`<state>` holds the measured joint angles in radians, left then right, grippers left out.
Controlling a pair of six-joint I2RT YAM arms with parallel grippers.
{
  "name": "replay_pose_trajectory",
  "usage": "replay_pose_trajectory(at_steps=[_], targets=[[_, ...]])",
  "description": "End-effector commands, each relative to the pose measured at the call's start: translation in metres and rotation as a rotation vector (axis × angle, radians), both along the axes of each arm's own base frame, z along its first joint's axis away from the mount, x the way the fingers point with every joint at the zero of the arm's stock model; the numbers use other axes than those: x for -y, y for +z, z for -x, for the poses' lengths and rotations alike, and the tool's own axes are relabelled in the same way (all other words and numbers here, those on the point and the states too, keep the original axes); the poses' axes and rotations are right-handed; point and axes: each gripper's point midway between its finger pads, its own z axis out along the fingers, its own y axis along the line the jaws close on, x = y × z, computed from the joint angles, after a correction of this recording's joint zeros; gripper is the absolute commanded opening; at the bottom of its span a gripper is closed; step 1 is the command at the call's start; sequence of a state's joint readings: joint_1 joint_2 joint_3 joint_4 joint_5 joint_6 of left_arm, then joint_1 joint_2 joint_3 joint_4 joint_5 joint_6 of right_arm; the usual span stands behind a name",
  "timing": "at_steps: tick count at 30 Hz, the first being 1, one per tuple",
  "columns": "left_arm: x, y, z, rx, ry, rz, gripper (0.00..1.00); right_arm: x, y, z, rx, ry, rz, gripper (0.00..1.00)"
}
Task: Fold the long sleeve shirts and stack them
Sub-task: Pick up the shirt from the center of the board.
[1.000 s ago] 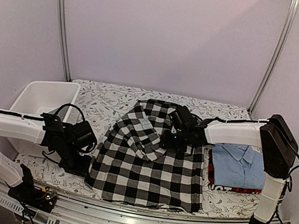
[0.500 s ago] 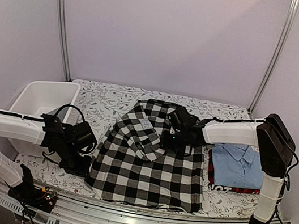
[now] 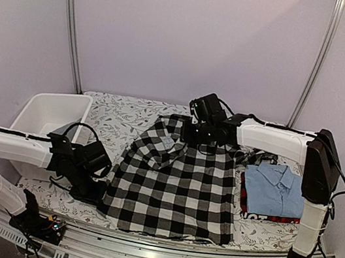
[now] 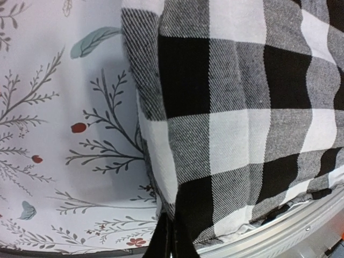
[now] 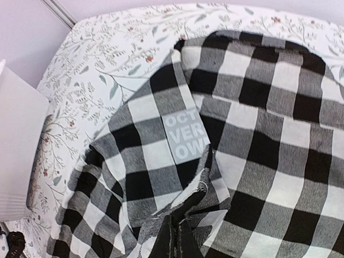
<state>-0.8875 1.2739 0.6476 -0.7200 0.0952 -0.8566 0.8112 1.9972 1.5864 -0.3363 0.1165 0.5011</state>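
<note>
Right, the checked shirt (image 3: 172, 188) lies spread across the middle of the flowered tabletop (image 3: 121, 117), and both arms have hold of it. The left gripper (image 3: 97, 190) sits low at the shirt's eight o'clock corner. From its wrist camera, the left gripper (image 4: 165, 239) is fully closed, with the hem of the checked shirt (image 4: 242, 107) pinched between the fingers.

At the shirt's twelve o'clock edge, the right gripper (image 3: 189, 137) is raised off the table. Its own camera shows the right gripper (image 5: 174, 239) clamped tight on a bunched fold of the checked shirt (image 5: 269, 134), the cloth tented up towards it. A grey lettering patch (image 5: 185, 140) shows just beyond that fold.

At three o'clock from the checked shirt, the light blue shirt (image 3: 275, 189) rests folded, collar towards the far wall. It lies on top of the red-and-black shirt (image 3: 273, 219), which peeks out along the near edge. The white tub (image 3: 49, 115) stands at ten o'clock, beside the left arm.
</note>
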Motion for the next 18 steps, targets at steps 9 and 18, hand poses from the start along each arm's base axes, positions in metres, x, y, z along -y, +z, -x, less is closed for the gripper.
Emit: replay_pose_trajectory(at_steps=[9, 18], targets=[[0.046, 0.039, -0.018, 0.071, -0.173, 0.12, 0.0, -0.001, 0.139, -0.08, 0.525, -0.03, 0.121, 0.0], [0.112, 0.073, -0.024, 0.097, -0.416, 0.262, 0.0, 0.04, 0.207, -0.127, 0.785, -0.123, 0.145, 0.0]])
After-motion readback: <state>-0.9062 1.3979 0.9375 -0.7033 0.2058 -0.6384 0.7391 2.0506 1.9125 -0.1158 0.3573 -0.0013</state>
